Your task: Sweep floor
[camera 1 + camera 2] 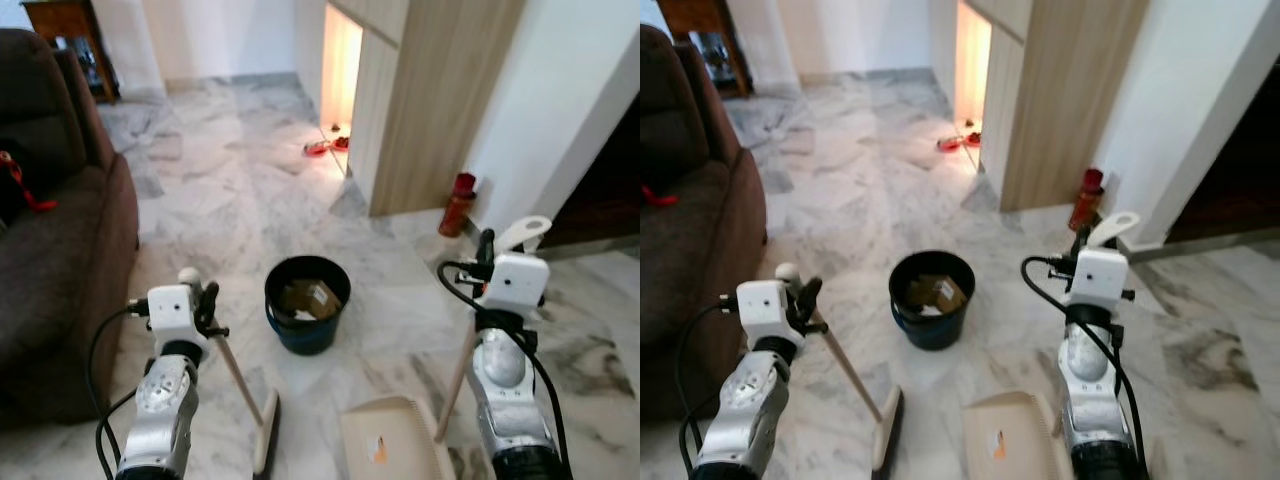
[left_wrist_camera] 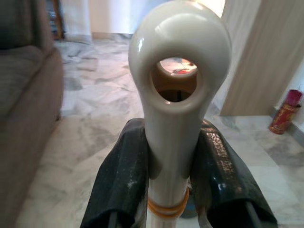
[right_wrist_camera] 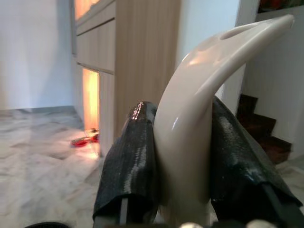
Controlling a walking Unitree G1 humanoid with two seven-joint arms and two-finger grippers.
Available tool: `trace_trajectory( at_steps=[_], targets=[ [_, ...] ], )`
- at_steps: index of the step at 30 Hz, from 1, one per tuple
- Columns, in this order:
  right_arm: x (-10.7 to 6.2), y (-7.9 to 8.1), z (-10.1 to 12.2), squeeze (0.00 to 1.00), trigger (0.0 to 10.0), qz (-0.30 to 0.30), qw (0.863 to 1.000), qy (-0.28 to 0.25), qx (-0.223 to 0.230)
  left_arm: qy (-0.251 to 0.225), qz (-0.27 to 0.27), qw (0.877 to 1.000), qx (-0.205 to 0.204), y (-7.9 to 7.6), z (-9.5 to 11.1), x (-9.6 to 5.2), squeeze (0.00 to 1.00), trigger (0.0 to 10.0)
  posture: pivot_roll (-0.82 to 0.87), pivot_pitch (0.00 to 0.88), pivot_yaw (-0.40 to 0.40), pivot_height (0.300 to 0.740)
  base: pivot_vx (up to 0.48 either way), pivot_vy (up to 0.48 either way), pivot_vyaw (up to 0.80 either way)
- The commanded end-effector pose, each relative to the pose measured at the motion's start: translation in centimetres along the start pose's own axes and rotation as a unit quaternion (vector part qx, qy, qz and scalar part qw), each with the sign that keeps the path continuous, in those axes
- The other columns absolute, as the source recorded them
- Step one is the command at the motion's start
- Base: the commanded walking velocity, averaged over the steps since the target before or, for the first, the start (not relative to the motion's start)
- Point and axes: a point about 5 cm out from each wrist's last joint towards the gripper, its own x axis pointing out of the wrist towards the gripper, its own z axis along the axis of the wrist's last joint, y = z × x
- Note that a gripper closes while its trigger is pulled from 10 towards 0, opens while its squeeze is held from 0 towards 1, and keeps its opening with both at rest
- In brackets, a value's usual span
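Left eye view: left gripper (image 1: 205, 300) clamps broom (image 1: 243, 392) handle upright.

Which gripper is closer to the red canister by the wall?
Right. The right gripper, shut on the dustpan handle, sits just short of the red canister; the left gripper, holding the broom, is across the bin.

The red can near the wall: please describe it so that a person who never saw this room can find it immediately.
Find the tall wooden cabinet that stands against the white wall. At the foot of that wall, on the marble floor just past the cabinet's corner, stands the red can. It is upright, slim and red, unlike the wide black bucket in the middle of the floor.
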Motion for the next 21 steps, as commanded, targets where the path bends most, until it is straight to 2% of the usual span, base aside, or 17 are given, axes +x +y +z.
trace_trajectory(
  at_steps=[1, 5, 21],
  targets=[
    [0.3, -0.1, 0.4, 0.0, 10.0, -0.003, 1.0, -0.008, 0.007, -0.015, 0.005, 1.0, 0.004, 0.05, 0.65, 0.23, 0.0, 10.0, -0.02, 0.0, -0.019, 0.74, 0.0, 0.0, 0.0],
    [0.33, -0.11, 0.24, 0.0, 10.0, 0.0, 1.0, 0.0, 0.006, -0.016, 0.005, 1.0, 0.005, 0.05, 0.67, 0.23, 0.0, 10.0, -0.02, 0.0, -0.02, 0.74, 0.0, 0.0, 0.0],
    [0.35, -0.03, 0.08, 0.0, 10.0, 0.003, 1.0, 0.007, 0.002, -0.021, -0.001, 1.0, 0.009, 0.0, 1.11, 0.7, 0.0, 10.0, -0.02, 0.0, -0.018, 0.74, 0.0, 0.0, -0.8]
  ],
)
